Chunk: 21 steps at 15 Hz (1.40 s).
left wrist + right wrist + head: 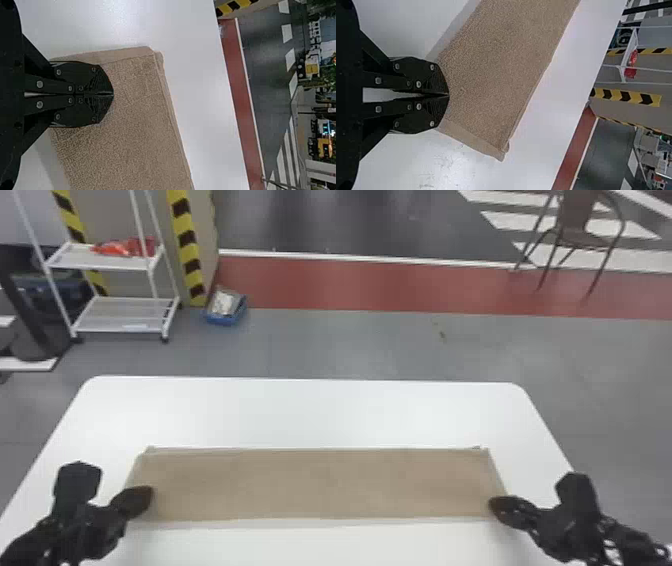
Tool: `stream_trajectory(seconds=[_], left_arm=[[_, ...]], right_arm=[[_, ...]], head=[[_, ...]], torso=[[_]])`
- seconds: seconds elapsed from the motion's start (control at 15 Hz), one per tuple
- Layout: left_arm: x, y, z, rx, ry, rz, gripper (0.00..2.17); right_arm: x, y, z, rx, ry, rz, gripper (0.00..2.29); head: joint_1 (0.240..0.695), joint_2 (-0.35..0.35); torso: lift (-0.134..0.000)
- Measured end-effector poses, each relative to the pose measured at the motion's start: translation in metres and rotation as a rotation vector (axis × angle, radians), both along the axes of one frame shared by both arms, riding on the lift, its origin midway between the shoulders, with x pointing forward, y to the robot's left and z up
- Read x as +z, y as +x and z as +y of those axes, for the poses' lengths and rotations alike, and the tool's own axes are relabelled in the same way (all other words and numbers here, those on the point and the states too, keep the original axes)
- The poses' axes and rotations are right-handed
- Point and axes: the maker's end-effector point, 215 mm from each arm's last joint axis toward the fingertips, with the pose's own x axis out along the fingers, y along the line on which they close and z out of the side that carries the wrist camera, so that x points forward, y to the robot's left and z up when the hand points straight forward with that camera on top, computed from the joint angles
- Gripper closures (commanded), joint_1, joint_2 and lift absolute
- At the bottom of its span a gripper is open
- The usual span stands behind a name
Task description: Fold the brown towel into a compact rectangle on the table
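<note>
- Left gripper [149,494]: over the towel's near left corner, toward the table's left edge. In the left wrist view, the jaws of the left gripper [113,94] are pressed together, tips meeting over the cloth; whether any of it is pinched between them, I cannot tell.
- Right gripper [492,504]: at the towel's near right corner, toward the table's right edge. In the right wrist view, the jaws of the right gripper [449,95] meet at the tips, with a narrow gap farther back; again I cannot tell whether cloth is caught.
- Brown towel [320,485]: a long folded strip across the table, its far side roughly parallel to the table's far edge. Layers peek out slightly at both far corners of the strip.
- White table [310,410]: bare surface between the towel and the far edge; both far corners are rounded.
- Beyond the far left corner, on the floor: a white rack [122,315] with red items [125,247] on its upper shelf, and a blue box [225,317] just beside it.
- Beyond the far right corner: a brown chair [582,235].
</note>
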Motion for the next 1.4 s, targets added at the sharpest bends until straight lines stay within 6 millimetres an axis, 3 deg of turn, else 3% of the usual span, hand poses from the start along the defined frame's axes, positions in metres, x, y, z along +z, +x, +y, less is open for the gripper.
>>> stream_trajectory(seconds=[0.53, 0.67, 0.8, 1.07, 1.27, 1.33, 1.4], left_arm=[[-0.006, -0.037, 0.002, -0.002, -0.009, 0.032, 1.36], [0.000, -0.034, 0.007, 0.010, -0.018, 0.018, 1.34], [0.011, -0.026, 0.011, 0.024, -0.036, -0.012, 1.11], [0.044, -0.012, 0.009, 0.025, -0.067, -0.079, 1.11], [0.056, -0.014, 0.011, 0.034, -0.077, -0.101, 1.08], [0.056, -0.015, 0.013, 0.042, -0.081, -0.102, 0.69], [0.056, -0.017, 0.017, 0.054, -0.089, -0.100, 0.44]], right_arm=[[0.005, -0.029, -0.016, -0.037, 0.035, 0.023, 1.06], [0.009, -0.030, -0.015, -0.041, 0.040, 0.024, 1.06], [0.017, -0.029, -0.013, -0.048, 0.053, 0.014, 1.06], [0.041, -0.022, -0.013, -0.073, 0.101, -0.018, 1.06], [0.050, -0.019, -0.016, -0.085, 0.107, -0.038, 1.03], [0.053, -0.018, -0.018, -0.090, 0.111, -0.047, 0.92], [0.058, -0.016, -0.019, -0.093, 0.118, -0.062, 0.66]], head=[[0.695, -0.157], [0.695, -0.150], [0.695, -0.142], [0.695, -0.137], [0.695, -0.139], [0.695, -0.138], [0.695, -0.135]], torso=[[0.000], [0.000], [0.000], [0.000], [0.000], [0.000], [0.000]])
